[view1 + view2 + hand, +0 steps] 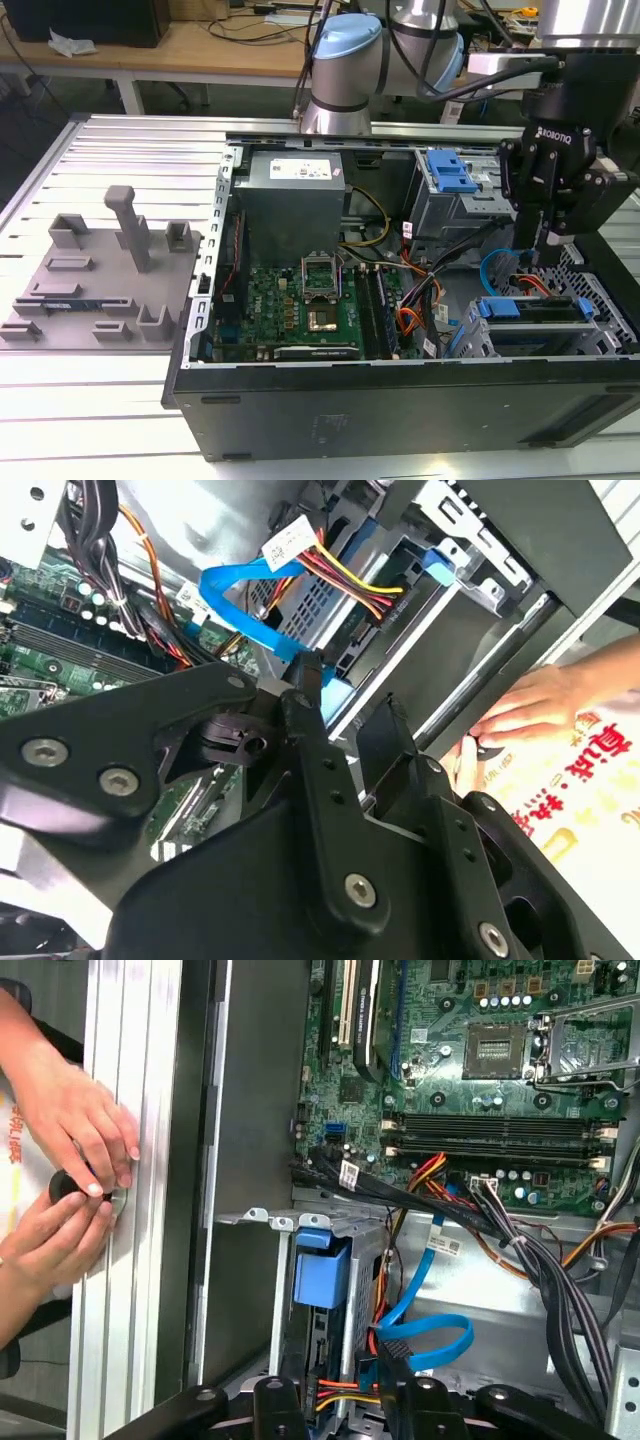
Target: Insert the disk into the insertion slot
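The disk [530, 308] lies in the grey drive cage at the case's front, on the exterior view's right, and its blue carrier shows along the top. In the first wrist view the blue handle end of the disk [322, 1272] sits inside the insertion slot [283, 1290], a bay with perforated metal walls. My gripper [545, 250] hangs just above that cage. Its black fingers [275, 1400] stand apart on either side of the blue carrier, and nothing is gripped between them. In the second wrist view my gripper [345, 695] frames a blue patch of the carrier [338, 693].
A larger silver cage with a blue latch [450, 172] stands behind the gripper. Blue, orange and black cables [430, 1335] run beside the slot. A person's hands [70, 1180] hold a small black part on the aluminium table rail outside the case wall. A grey fixture plate [95, 280] lies at the exterior view's left.
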`<state>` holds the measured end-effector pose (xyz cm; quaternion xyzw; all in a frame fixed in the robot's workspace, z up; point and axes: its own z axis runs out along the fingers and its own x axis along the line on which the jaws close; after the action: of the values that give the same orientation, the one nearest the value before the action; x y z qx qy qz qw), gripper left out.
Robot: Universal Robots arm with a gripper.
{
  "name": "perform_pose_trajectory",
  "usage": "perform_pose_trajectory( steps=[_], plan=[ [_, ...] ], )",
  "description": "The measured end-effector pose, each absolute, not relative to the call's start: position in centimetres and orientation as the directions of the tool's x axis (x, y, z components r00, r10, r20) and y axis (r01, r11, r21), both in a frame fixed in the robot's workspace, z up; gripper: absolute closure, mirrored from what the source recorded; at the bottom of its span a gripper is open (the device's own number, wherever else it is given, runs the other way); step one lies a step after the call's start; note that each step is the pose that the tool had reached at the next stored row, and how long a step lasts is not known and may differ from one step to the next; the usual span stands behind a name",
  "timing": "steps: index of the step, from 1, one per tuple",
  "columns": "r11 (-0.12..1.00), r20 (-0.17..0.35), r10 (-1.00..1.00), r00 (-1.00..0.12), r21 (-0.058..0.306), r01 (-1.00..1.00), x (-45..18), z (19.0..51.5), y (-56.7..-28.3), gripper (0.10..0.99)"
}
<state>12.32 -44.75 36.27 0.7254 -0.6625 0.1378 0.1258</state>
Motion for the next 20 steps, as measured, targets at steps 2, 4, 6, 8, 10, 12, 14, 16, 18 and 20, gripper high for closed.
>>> perform_pose_trajectory(
  steps=[2, 4, 6, 8, 10, 12, 14, 16, 18, 20],
  plan=[
    [-0.093, 0.375, -0.923, 0.088, 0.003, -0.996, 12.37, 36.07, -44.53, 0.663],
    [-0.096, 0.378, -0.922, 0.090, 0.004, -0.995, 12.38, 35.80, -44.27, 0.663],
    [-0.098, 0.379, -0.921, 0.092, 0.004, -0.995, 12.37, 35.68, -44.13, 0.663],
    [-0.100, 0.380, -0.920, 0.094, 0.004, -0.995, 12.37, 35.62, -43.99, 0.745],
    [-0.103, 0.380, -0.920, 0.097, 0.004, -0.995, 12.37, 35.56, -43.89, 0.745],
    [-0.106, 0.380, -0.920, 0.099, 0.004, -0.994, 12.38, 35.49, -43.87, 0.816],
    [-0.109, 0.380, -0.919, 0.103, 0.004, -0.994, 12.40, 35.41, -43.85, 0.816],
    [-0.114, 0.380, -0.919, 0.107, 0.004, -0.993, 12.44, 35.31, -43.83, 0.816],
    [-0.116, 0.380, -0.919, 0.109, 0.004, -0.993, 12.47, 35.26, -43.82, 0.816],
    [-0.119, 0.380, -0.918, 0.111, 0.004, -0.993, 12.50, 35.21, -43.81, 0.816]
  ],
)
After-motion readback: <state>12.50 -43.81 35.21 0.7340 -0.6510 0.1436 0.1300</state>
